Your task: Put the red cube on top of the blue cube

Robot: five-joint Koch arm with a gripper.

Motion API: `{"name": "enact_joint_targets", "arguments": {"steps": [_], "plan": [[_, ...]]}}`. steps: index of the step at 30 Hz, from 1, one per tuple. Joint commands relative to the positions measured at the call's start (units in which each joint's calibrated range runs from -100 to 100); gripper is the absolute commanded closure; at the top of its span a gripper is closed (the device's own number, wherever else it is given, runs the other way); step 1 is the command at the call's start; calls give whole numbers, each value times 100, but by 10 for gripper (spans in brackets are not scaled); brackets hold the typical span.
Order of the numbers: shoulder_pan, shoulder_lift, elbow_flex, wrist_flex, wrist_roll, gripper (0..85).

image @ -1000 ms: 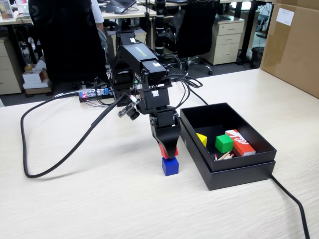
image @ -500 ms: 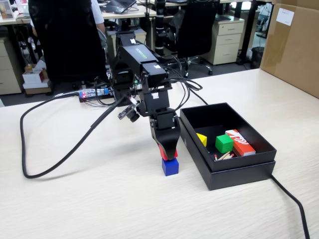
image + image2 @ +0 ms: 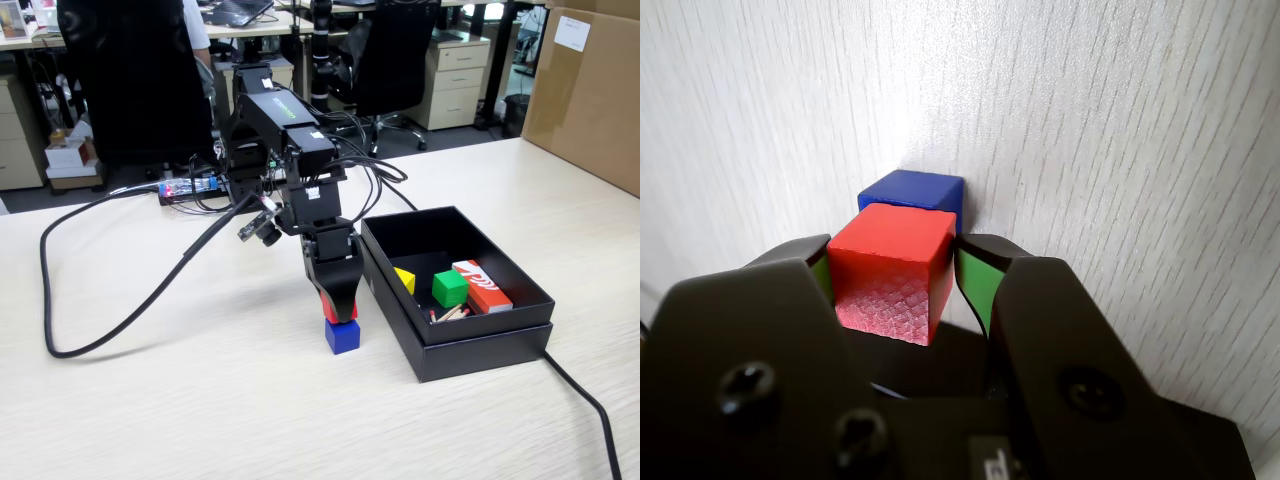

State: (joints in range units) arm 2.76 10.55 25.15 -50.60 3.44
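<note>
fingers (image 3: 893, 272): pinching red cube (image 3: 892, 270) on both sides
red cube: directly above blue cube (image 3: 912, 189), contact unclear
blue cube: on table (image 3: 200, 400), black box (image 3: 480, 345) at 3 o'clock

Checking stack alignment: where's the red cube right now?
In the wrist view the red cube sits between the gripper pads, directly over the blue cube. In the fixed view it is just left of the black box.

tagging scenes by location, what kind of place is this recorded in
Most likely an open-plan office. Behind the pale wood table stand black office chairs, desks and a beige drawer cabinet, and a large cardboard box sits at the right. The table itself serves as a robot workbench.
</note>
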Motion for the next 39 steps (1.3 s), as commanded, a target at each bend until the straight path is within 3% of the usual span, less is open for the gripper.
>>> {"name": "enact_joint_targets", "arguments": {"steps": [1,3,6,10,13,39], "plan": [[10,-166,468,131,-24,587],[10,-200,513,131,-24,587],[10,-223,513,131,-24,507],[10,-246,531,131,-24,501],[15,-258,522,131,-24,426],[49,-1864,-402,-85,-29,390]]}}
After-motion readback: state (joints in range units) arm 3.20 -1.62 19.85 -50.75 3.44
